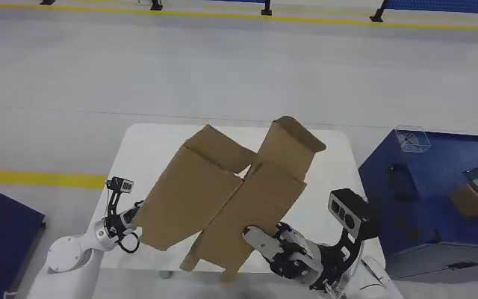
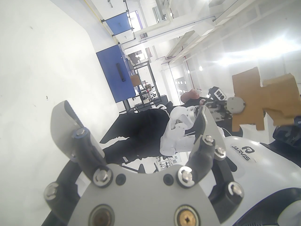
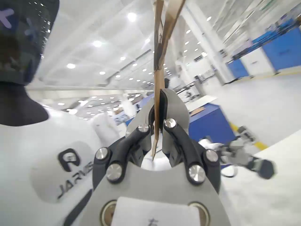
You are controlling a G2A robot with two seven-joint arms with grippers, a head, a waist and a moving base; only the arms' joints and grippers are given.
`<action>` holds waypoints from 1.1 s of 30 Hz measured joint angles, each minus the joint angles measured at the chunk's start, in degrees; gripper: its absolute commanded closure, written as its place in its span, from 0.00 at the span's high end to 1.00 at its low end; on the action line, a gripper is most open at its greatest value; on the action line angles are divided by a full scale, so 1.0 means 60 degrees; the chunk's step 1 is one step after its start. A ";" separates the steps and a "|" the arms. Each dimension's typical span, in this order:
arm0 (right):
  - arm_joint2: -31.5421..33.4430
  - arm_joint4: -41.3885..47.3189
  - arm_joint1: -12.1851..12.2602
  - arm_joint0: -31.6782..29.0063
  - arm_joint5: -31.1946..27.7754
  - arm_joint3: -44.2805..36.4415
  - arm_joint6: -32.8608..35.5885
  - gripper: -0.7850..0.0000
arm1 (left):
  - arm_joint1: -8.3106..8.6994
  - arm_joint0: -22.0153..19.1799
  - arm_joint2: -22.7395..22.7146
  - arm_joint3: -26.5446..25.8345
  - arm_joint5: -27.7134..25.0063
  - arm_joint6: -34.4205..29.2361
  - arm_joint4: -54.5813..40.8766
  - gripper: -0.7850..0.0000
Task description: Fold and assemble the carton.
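While right gripper (image 3: 158,99) clamps carton (image 1: 224,194) | long axis near-left to far-right | left gripper (image 2: 132,106) spread, empty

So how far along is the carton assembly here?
Done: the carton is lifted above the table, one edge clamped in the right tool. In hand: just that hold; the carton looks collapsed, flaps unfolded. Left: the left tool is open and empty; squaring the body and folding flaps remain.
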 measured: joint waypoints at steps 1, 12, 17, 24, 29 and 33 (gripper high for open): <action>-0.0007 0.0413 0.0001 0.0006 -0.0008 -0.0006 0.0157 0.00 | 0.0000 0.0000 0.0000 0.0000 0.0000 0.0000 0.0000 1.00; -0.0019 -0.0102 -0.0015 -0.0038 0.0060 -0.0039 -0.0221 0.00 | 0.0000 0.0000 0.0000 0.0000 0.0000 0.0000 0.0000 1.00; -0.0639 0.2951 -0.0187 -0.0009 0.1527 -0.0143 -0.1529 0.00 | 0.0000 0.0000 0.0000 0.0000 0.0000 0.0000 0.0000 1.00; -0.0363 1.2593 -0.0374 0.0633 0.4813 -0.0139 -0.1836 0.00 | 0.0000 0.0000 0.0000 0.0000 0.0000 0.0000 0.0000 1.00; -0.0127 1.8427 -0.0412 0.0666 0.7465 -0.0139 -0.2498 0.00 | 0.0000 0.0000 0.0000 0.0000 0.0000 0.0000 0.0000 1.00; 0.0023 2.2515 -0.0386 0.0418 0.9288 -0.0139 -0.2861 0.00 | 0.0000 0.0000 0.0000 0.0000 0.0000 0.0000 0.0000 1.00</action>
